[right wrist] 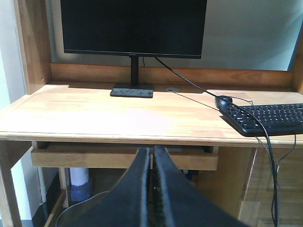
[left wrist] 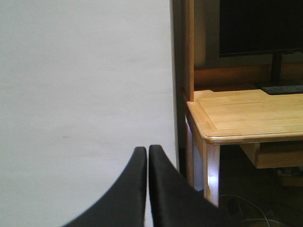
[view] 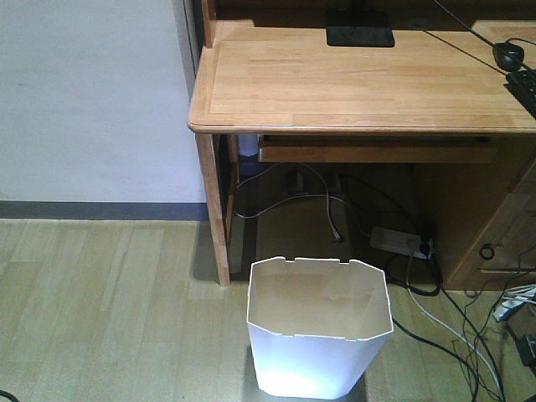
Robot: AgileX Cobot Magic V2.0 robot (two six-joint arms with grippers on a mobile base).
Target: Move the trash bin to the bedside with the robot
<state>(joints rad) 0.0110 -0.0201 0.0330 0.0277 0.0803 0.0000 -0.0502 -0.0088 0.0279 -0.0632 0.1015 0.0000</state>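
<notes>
White trash bin (view: 311,368) by desk (view: 352,88), left end effector (left wrist: 147,152) and right end effector (right wrist: 154,156) clenched

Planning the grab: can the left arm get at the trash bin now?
Probably, after opening: trash bin stands free on the floor, nothing over its rim, but the left claw is shut, facing the wall.

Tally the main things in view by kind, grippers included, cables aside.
Bin: 1
Desk: 1
Monitor: 1
Keyboard: 1
Mouse: 1
Power strip: 1
Grippers: 2 (left gripper, right gripper, both shut)
Total: 8
</notes>
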